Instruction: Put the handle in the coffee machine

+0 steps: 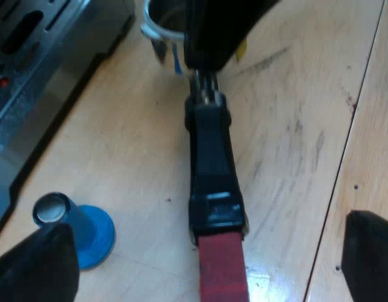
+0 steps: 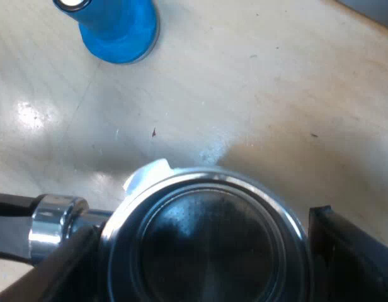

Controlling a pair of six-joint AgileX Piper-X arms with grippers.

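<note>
Left pincer (image 1: 206,226): open wide, its two black fingers (image 1: 36,264) far apart and touching nothing. The red end of the handle (image 1: 222,274) sits between them, clear of both.

Right pincer (image 2: 203,242): closed on the basket, with one black finger (image 2: 351,258) against each side of the rim. Seen from the left wrist, its dark body covers most of the basket.

The task's thing is a metal holder with a round steel basket and a black handle ending in red (image 2: 213,179). It is loose over the counter, not locked into the machine. The basket has a bright polished rim and a dark inside. A short chrome collar (image 2: 52,229) joins the basket to the handle. The handle is glossy black, straight and slim, with a squarish black block just before the flat dull-red tip. A small pale part pokes out under the rim; cannot tell what it is. Cannot tell whether the holder rests on the counter or is held just above it.

Blue cone-shaped tamper with a round metal top (image 1: 87,233): upright on the counter, near the holder but apart from it, and close to one left finger.

Silver-grey espresso machine (image 1: 30,69): its base edge is beyond the tamper, well apart from the handle.

Pale wooden counter (image 1: 295,126): scuffed, with plank seams.
</note>
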